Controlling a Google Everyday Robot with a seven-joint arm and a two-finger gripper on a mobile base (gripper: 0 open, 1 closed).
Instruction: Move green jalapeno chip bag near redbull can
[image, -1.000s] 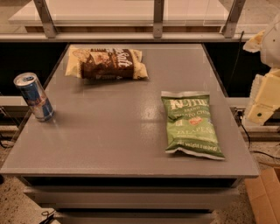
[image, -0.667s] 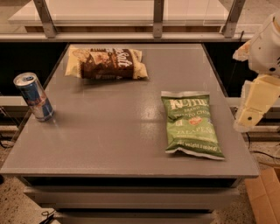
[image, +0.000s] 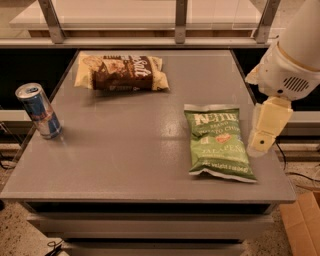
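At the desk's right edge, the gripper (image: 261, 142) hangs just beside the green jalapeno chip bag (image: 219, 142), apart from it.
The bag lies flat on the right of the desk (image: 130, 150), well apart from the redbull can (image: 38, 111), which stands upright near the left edge. The gripper is fully open. The flat, crinkly bag offers little to pinch, so a shallow grasp may slip, and a carry ending too far left could topple the slim can.
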